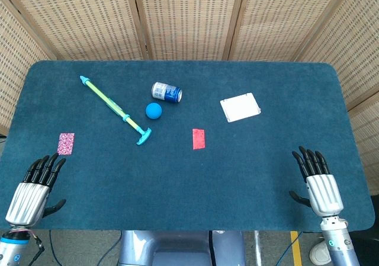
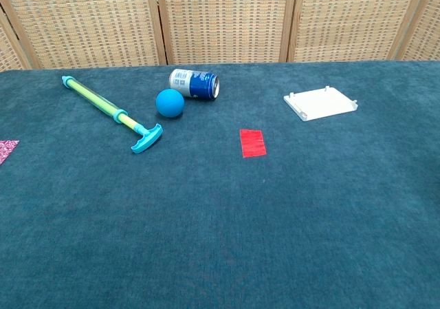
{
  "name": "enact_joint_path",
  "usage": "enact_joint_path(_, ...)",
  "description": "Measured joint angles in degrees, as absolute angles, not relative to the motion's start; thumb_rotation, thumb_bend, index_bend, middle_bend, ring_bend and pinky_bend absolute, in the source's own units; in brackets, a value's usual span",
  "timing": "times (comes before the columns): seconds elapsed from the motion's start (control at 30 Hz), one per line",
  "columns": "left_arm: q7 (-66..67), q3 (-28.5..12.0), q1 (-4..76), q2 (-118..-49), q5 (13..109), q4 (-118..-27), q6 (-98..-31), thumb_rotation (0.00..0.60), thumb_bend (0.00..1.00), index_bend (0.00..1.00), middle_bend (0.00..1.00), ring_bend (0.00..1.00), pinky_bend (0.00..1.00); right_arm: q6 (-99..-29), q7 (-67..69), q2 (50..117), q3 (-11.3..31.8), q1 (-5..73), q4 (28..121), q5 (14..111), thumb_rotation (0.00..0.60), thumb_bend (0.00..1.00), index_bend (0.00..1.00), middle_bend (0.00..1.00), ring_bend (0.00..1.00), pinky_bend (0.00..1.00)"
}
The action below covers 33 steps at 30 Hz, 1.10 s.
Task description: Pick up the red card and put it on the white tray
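Teal felt tabletop (image 1: 177,183) before woven rattan screens (image 1: 183,17).

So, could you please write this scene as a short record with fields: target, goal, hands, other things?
target: red card, flat on the table, not held
goal: white tray, beyond and to the right of the card, nothing on it
left hand: open, near edge
right hand: open, near edge
other things: blue ball beside a lying can; toy pump; pink card

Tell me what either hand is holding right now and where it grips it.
Nothing is held. The left hand and right hand both rest open near the table edge; the red card lies untouched.
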<state>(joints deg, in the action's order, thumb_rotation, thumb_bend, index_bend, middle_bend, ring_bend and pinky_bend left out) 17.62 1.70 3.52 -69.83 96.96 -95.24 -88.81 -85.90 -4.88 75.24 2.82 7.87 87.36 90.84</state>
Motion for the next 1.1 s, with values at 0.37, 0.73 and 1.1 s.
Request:
enact_joint_path(0.37,17.64,1.72,3.57,-69.84,96.92,-95.26,-88.59,0.6,0.08,0.0,0.0,0.0,0.09,-85.81,-4.53,75.18,3.01,8.03,87.45,90.81,0.6,0.21,0.05,0.0,0.0,0.0)
enact_joint_path(0.73,17.44,1.32,3.68,-69.64,96.27,-95.54,-88.53,0.6,0.08,0.0,0.0,0.0,0.09,-83.12,-4.59,76.42,4.54,10.05,87.21,89.31,0.6,0.21,0.05,0.0,0.0,0.0)
enact_joint_path(1.1,17.44,0.1,4.17,-69.83,93.53,-95.11,-87.39,0.6,0.08,0.0,0.0,0.0,0.09,-73.83,-12.74,82.92,10.69,19.58,89.03,84.92,0.6,0.21,0.05,0.0,0.0,0.0)
